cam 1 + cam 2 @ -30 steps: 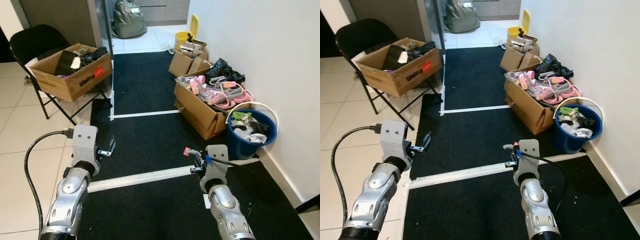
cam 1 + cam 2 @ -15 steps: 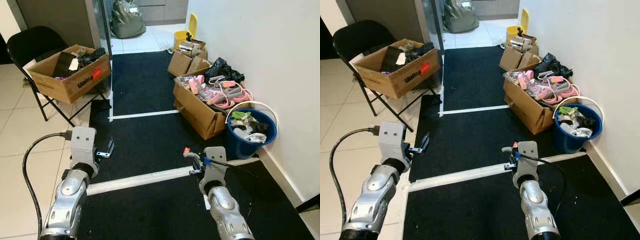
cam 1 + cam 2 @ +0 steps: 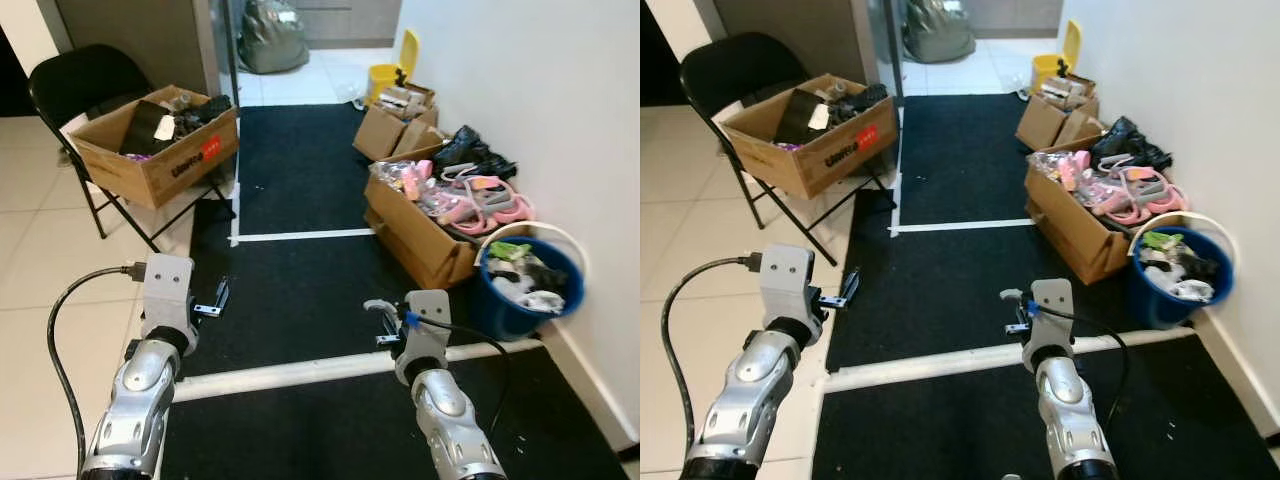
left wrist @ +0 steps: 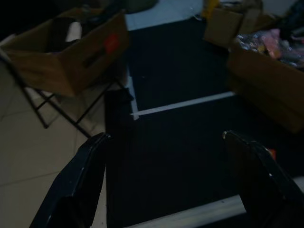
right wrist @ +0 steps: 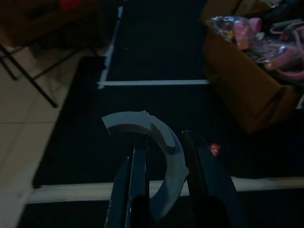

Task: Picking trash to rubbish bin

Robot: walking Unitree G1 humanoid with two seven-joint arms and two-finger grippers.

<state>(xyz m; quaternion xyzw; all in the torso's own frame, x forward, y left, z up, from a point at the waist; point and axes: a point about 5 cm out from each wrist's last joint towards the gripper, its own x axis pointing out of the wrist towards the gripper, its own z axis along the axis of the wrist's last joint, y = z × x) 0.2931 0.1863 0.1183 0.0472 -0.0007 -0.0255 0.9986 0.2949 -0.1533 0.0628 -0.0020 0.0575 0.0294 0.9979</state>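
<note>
A black floor mat [image 3: 300,180] lies ahead. The right gripper [image 5: 164,156] pinches a curved grey broken piece [image 5: 159,142], its lower end hidden. The left gripper [image 4: 166,180] gapes wide.

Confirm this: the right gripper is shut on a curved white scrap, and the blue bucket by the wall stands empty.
Not quite. The right gripper is indeed shut on the curved white scrap, but the blue bucket by the wall holds trash, as the left eye view shows.

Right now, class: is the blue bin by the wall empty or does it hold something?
It holds something. The blue bin by the wall has white, green and dark scraps piled up to about its rim.
</note>
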